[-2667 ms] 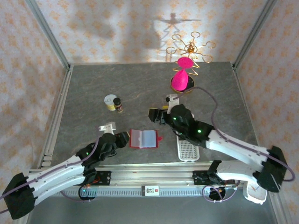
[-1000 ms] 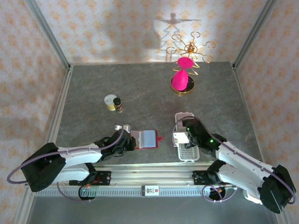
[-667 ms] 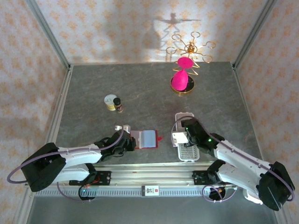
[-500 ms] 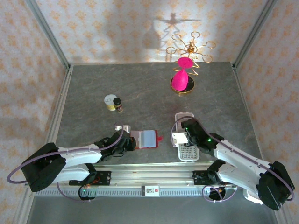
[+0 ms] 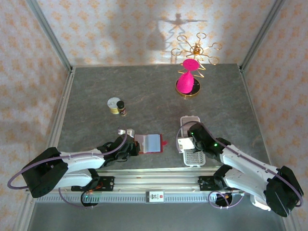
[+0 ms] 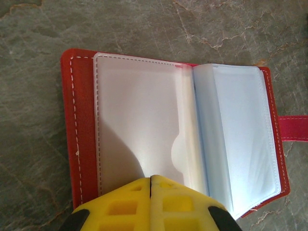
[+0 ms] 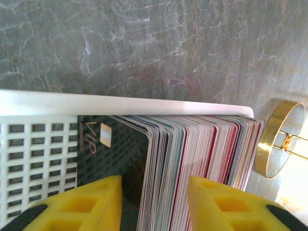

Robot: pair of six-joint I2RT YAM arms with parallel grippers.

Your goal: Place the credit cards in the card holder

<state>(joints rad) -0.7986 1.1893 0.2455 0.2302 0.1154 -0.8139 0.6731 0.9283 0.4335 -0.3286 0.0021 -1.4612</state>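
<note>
The left arm [image 5: 79, 159] and right arm [image 5: 245, 163] are built of white links and black joints, with grey-violet cables [image 5: 21, 169] looped alongside; the left gripper [image 6: 150, 182] and right gripper [image 7: 154, 187] are fingered in yellow

Card holder [image 6: 168, 130] tab cropped; its near edge prob. behind left jaws.

Card holder [image 6: 77, 120] red, white stitching; credit cards [image 7: 202, 154] striped multicolour edges; tray [image 7: 38, 149] white lattice; bench [image 7: 144, 48] grey, veined.
</note>
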